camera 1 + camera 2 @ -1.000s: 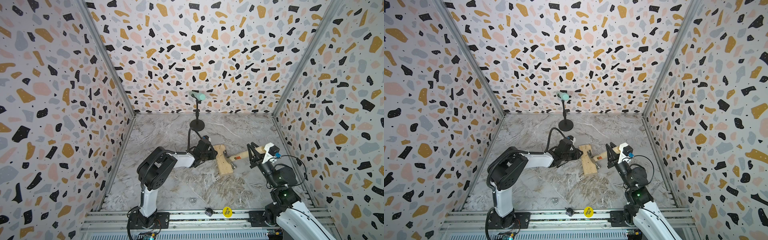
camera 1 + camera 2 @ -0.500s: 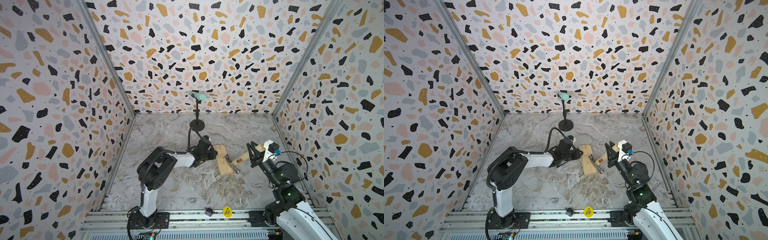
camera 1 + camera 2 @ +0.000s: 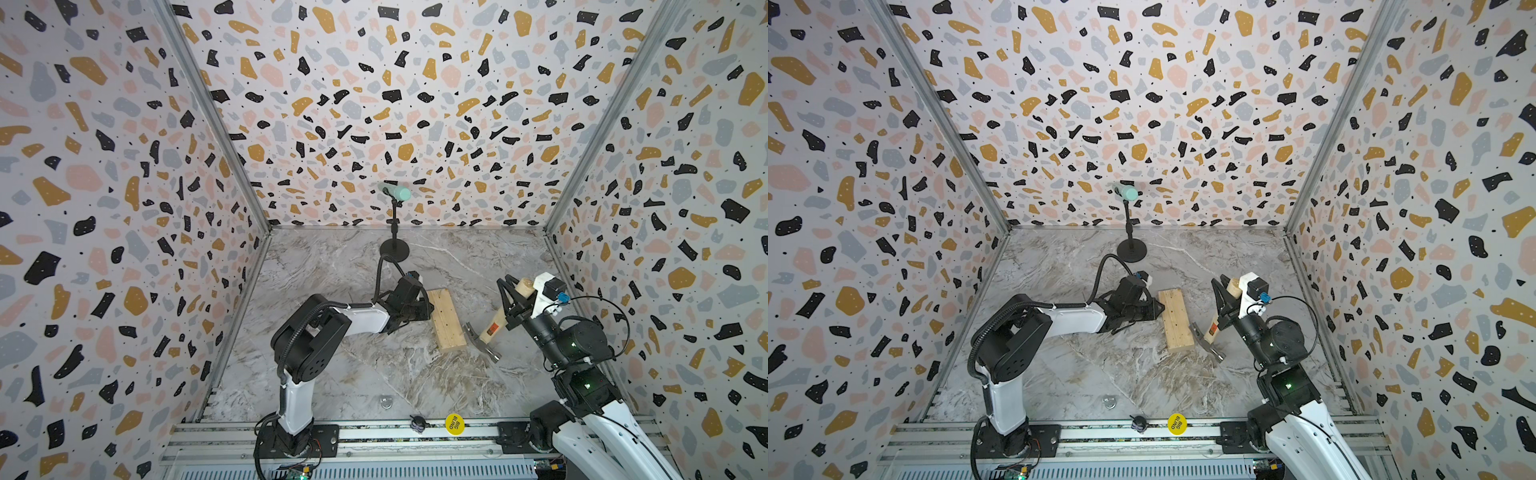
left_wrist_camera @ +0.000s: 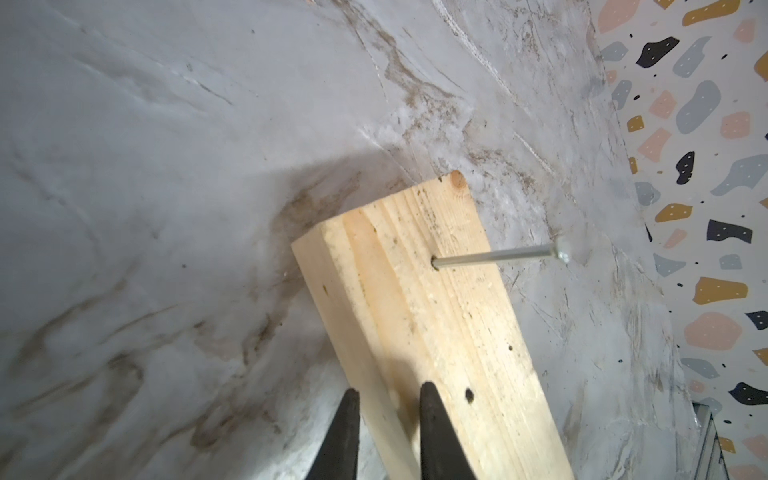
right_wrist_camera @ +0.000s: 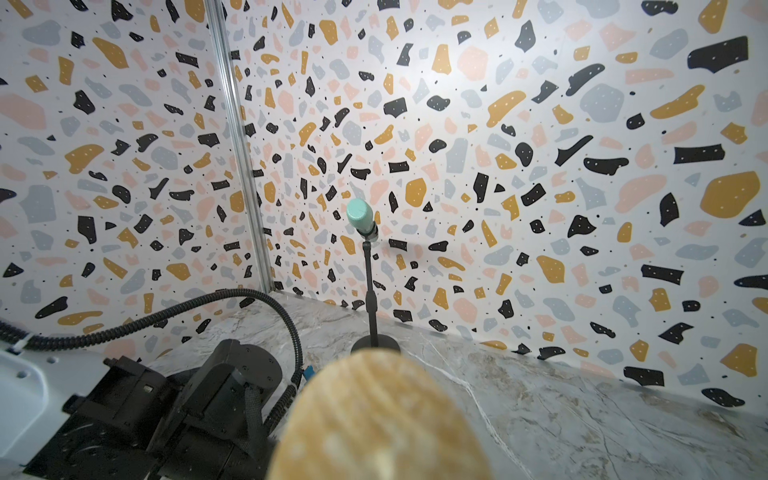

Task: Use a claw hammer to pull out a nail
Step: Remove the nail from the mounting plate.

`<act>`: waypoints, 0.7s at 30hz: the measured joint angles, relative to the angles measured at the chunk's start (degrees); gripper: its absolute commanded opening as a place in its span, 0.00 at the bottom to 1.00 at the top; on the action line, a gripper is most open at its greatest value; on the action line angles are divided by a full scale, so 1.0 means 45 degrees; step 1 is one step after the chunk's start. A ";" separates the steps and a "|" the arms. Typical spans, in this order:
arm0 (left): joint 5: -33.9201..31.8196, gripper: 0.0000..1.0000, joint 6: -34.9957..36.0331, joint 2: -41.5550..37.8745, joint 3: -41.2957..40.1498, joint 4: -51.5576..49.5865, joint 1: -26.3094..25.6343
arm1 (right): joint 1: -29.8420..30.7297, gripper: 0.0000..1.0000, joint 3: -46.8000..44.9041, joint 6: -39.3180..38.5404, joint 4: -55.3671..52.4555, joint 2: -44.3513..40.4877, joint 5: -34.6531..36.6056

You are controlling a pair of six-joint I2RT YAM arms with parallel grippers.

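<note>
- right gripper (image 3: 513,291) clamped on claw hammer (image 3: 490,330) near handle end; head just beside wooden block (image 4: 436,332).
- left gripper (image 4: 386,390) part open at block's edge; nail (image 4: 494,257) stands proud of block's top.
- Next: hook claw under nail head, lever slowly.
</note>
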 measured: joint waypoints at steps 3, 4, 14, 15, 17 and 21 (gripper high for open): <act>-0.0078 0.21 0.0296 -0.0248 -0.0005 -0.0544 0.0000 | 0.0000 0.00 0.0437 0.0010 -0.0024 0.0238 -0.0146; -0.0112 0.21 0.0418 -0.0350 -0.0005 -0.0777 0.0000 | 0.0000 0.00 0.0612 0.0015 -0.0044 0.0340 -0.0194; -0.0340 0.27 0.1486 -0.2089 -0.0529 -0.1579 0.0000 | 0.0000 0.00 0.2788 0.0432 -0.0933 0.2259 -0.0923; -0.0374 0.29 0.1593 -0.2346 -0.0534 -0.1588 0.0000 | 0.0000 0.00 0.3094 0.0510 -0.1137 0.2569 -0.1020; -0.0481 0.31 0.1831 -0.2812 -0.0534 -0.1637 0.0000 | 0.0000 0.00 0.3677 0.0685 -0.1447 0.3201 -0.1268; -0.0899 0.35 0.2244 -0.3604 -0.0563 -0.1880 0.0000 | -0.0029 0.00 0.4410 0.0947 -0.1841 0.4182 -0.1690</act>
